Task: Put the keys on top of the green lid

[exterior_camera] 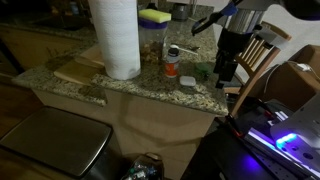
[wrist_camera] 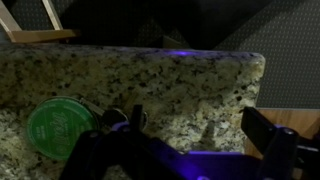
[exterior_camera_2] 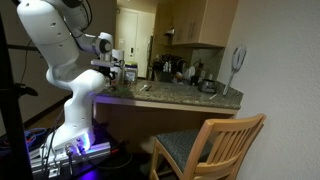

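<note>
Claw (wrist_camera: 190,120) is seen spread wide and empty, low over the speckled counter (wrist_camera: 200,80) near its edge; the green lid (wrist_camera: 57,128) is laid flat just beside it.

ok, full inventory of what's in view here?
counter: 1, speckled granite, holds the items
paper towel roll: 1, white, upright on counter
sponge: 1, yellow-and-green, on top of jar
jar: 1, colour unclear, beside roll
bottle: 1, small, orange-labelled, before jar
green lid: 1, dark green, flat near counter edge
chair: 1, wooden, by counter
keys: not made out, too dim
arm: 1, white
gripper: 1, black, open, beside lid
</note>
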{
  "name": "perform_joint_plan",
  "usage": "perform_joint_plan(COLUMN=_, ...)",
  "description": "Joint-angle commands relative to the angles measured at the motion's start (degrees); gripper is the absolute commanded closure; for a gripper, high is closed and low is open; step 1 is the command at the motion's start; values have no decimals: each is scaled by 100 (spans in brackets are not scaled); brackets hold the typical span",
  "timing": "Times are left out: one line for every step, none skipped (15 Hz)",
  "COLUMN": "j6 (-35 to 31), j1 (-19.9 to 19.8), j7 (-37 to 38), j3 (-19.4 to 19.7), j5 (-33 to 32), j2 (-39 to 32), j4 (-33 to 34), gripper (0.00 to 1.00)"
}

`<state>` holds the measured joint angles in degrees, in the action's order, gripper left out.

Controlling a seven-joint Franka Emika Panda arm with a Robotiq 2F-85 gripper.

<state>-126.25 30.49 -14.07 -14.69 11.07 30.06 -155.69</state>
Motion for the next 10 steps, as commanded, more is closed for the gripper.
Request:
perform_joint_plan(j6=-100, j1=-181, j7=805, j3=-170, j5=110, j2=25, j4=-2, gripper=0)
perform_joint_plan(j6=-211, j1=-233, j7=1130, j3=-219, j5=117, j2=40, j4=-23, gripper=0)
perform_joint_plan(j6=-364, j1=-312, j7=1455, j3=-290, j5=40, j2=65, j4=-51, gripper=0)
perform_joint_plan(j6=-579, j1=-392, j7=1728, j3=-370, j5=-61, j2=90, j4=-82, gripper=0)
perform_joint_plan(j6=-270, j1=-208, j7=1312, j3=-207, j5=27, j2=18, j4=12, gripper=0)
perform_joint_plan(j6=-388, j1=-260, j7=1509, j3=-263, j5=4, j2=20, j4=11, gripper=0)
perform_joint_plan(j6=-432, j1=-293, j7=1601, j3=-298, j5=-2, j2=20, j4=11, gripper=0)
perform_joint_plan(j6=-443, j1=-310, j7=1647, j3=-313, j5=-4, j2=22, j4=11, gripper=0)
perform_joint_plan(j6=-604, j1=-552, j7=1920, j3=-269, j5=-10, j2=-185, j4=29, gripper=0)
perform_joint_plan(j6=-707, j1=-662, j7=2036, j3=-184, j5=34, j2=-189, j4=-31, gripper=0)
